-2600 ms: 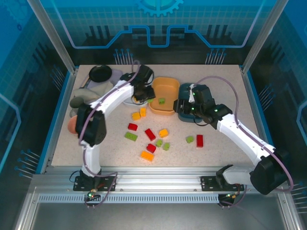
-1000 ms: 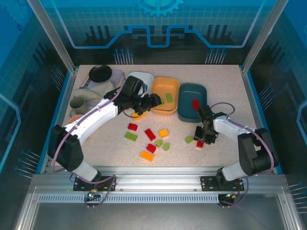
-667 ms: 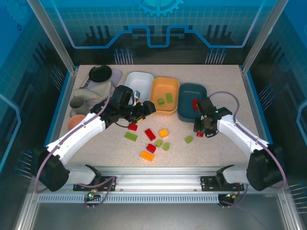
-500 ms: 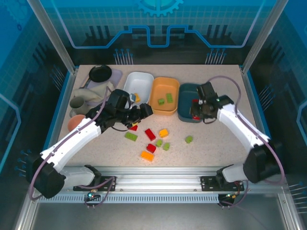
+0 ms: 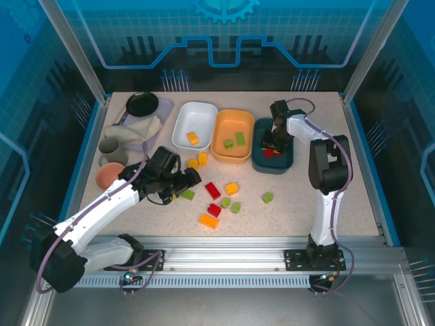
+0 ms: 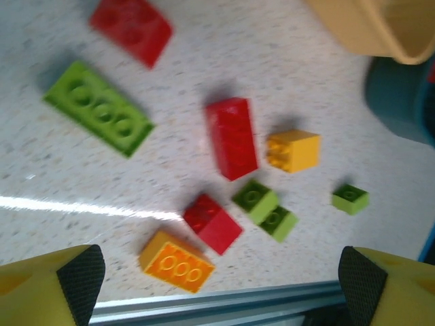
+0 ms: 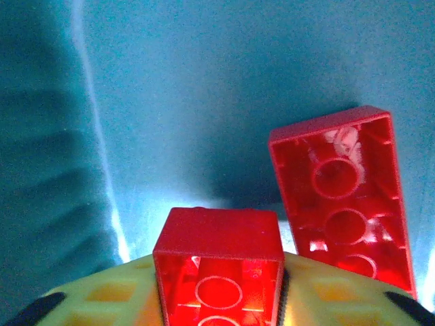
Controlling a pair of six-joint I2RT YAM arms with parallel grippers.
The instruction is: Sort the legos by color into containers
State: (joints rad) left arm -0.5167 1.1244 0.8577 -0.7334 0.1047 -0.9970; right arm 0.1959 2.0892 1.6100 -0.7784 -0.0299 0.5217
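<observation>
My right gripper (image 5: 272,144) hangs low inside the dark teal dish (image 5: 283,163), letting go of a small red lego (image 7: 217,234). A longer red lego (image 7: 343,200) lies upside down on the dish floor beside it. My left gripper (image 5: 192,178) hovers open over the loose legos, its fingertips (image 6: 80,272) spread wide with nothing between them. Below it lie a green plate (image 6: 98,109), red bricks (image 6: 232,137), a yellow brick (image 6: 292,150) and an orange brick (image 6: 177,261). The white dish (image 5: 201,112) holds one yellow lego (image 5: 193,138). In the orange dish (image 5: 233,157) sit two green legos (image 5: 239,138).
A small black pan (image 5: 142,103), a grey cloth (image 5: 136,129) and a pinkish bowl (image 5: 109,175) crowd the left side. A lone green lego (image 5: 268,197) lies right of the pile. The aluminium rail (image 5: 217,243) borders the table's near edge.
My right gripper picked a red lego off the table and carried it back into the teal dish. My left arm left a green lego in the orange dish and drew back over the pile.
</observation>
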